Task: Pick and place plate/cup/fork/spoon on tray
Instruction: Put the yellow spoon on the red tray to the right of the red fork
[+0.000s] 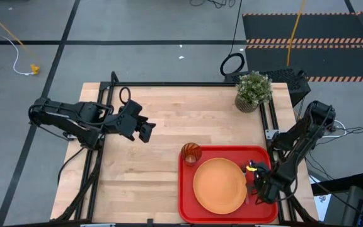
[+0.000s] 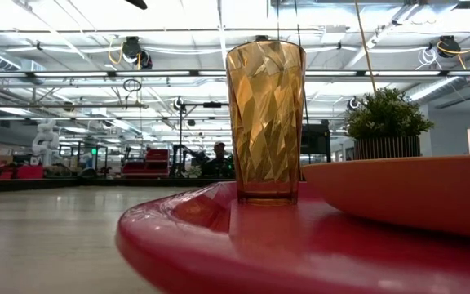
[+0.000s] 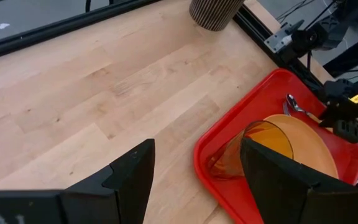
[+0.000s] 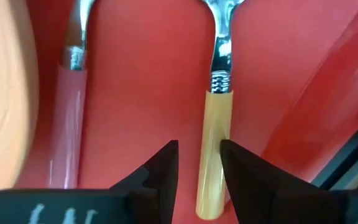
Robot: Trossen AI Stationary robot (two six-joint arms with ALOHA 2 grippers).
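Note:
The red tray [image 1: 184,202] lies at the table's near right. On it the orange plate [image 1: 219,186] lies flat and the amber cup [image 1: 191,152] stands upright at its far left corner. The orange-handled spoon [image 4: 215,124] and the pink-handled fork [image 4: 67,124] lie side by side on the tray floor, right of the plate. My right gripper [image 4: 199,144] hangs low over the tray's right part [image 1: 257,183], slightly open, with one finger on each side of the spoon's handle. My left gripper [image 1: 145,129] is open and empty above the table's left half. My right gripper's fingers point down along the spoon's handle [image 4: 211,168], near its free end. A strip of red tray shows between one finger [image 4: 166,168] and the handle. I cannot tell whether the other finger [image 4: 241,168] touches it. The spoon lies flat on the tray.
A potted green plant [image 1: 253,91] stands at the table's far right corner. Bare wooden table [image 1: 169,120] spreads left of and beyond the tray. The black frame rails [image 1: 266,120] run along the table's edges.

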